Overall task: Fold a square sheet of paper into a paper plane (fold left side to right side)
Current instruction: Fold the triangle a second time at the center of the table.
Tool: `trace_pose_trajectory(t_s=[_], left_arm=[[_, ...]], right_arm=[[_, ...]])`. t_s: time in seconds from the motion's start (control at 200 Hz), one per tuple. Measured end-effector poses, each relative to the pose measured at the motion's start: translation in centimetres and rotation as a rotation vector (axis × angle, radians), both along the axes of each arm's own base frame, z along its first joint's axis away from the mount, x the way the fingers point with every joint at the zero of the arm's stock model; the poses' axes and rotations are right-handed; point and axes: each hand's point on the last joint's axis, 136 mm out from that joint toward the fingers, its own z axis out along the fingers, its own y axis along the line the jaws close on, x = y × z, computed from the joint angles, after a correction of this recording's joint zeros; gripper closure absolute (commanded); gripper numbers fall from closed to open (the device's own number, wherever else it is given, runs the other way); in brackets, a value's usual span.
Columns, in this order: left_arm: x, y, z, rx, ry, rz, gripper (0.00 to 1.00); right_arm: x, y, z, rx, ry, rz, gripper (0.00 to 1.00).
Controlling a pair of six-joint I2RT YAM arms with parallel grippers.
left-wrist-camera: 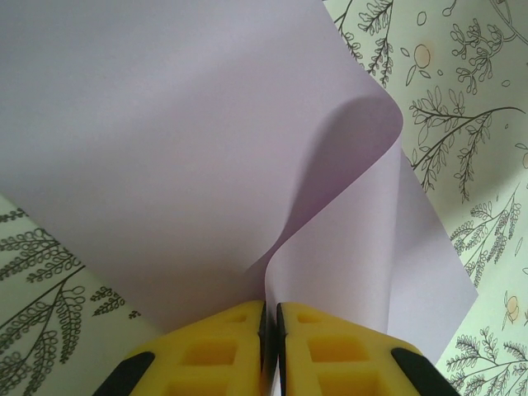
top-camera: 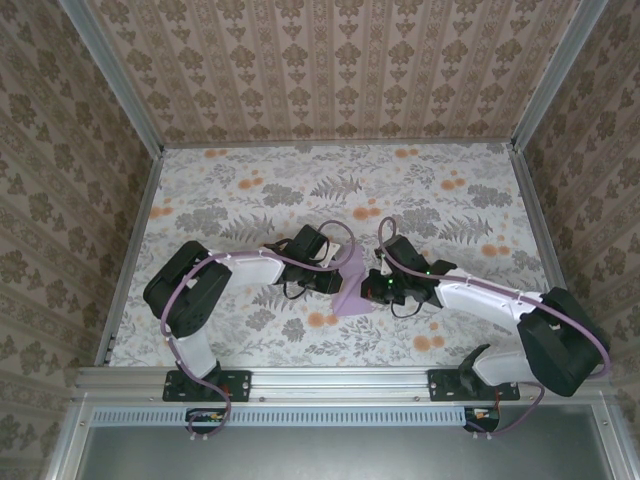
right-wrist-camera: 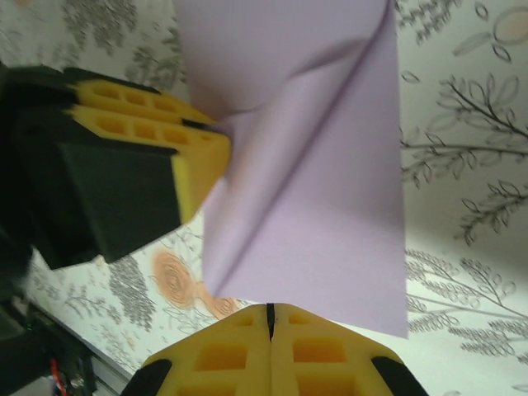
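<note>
**Flowered tabletop, paper lifted mid-fold: the plane is far from finished**

Floral print covers the table [top-camera: 250, 200]. At its near edge the two arms are bolted side by side, and both reach in to meet at the middle.

The left gripper [top-camera: 335, 275] has its yellow fingers [left-wrist-camera: 214, 346] nearly closed on the paper plane [top-camera: 352, 290], whose lilac sheet runs straight into the seam between them in the left wrist view. The right gripper [right-wrist-camera: 270, 309] is closed on nothing, its tips above the table and clear of the sheet.

At the left grip a flap of the paper is held up off the table, near its centre. It bows in a soft loop rather than lying flat, and one slanting ridge shows in the right wrist view; whether that is a pressed crease or a buckle I cannot tell.

By my reading, the left-to-right fold is under way and not yet laid down. No pointed nose or wings show. The edges must be brought together, the crease pressed, and every later fold made.

Beyond, bare table runs to the patterned walls [top-camera: 320, 60].
</note>
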Motion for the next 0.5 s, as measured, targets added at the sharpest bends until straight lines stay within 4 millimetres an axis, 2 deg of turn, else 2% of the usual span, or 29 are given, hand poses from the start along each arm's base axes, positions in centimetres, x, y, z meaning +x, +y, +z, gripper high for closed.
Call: trace_pose_trajectory(t_s=[0.145, 0.35, 0.5], left_arm=[[0.0, 0.0, 0.0, 0.0, 0.0, 0.0, 0.86], [0.0, 0.0, 0.0, 0.003, -0.002, 0.0, 0.86], [0.0, 0.0, 0.0, 0.003, -0.002, 0.0, 0.86]], right_arm=[[1.1, 1.0, 0.2, 0.053, -0.012, -0.021, 1.0], [2.2, 1.9, -1.4, 0.057, 0.011, -0.037, 1.0], [3.1, 2.7, -1.8, 0.069, 0.011, -0.04, 1.0]])
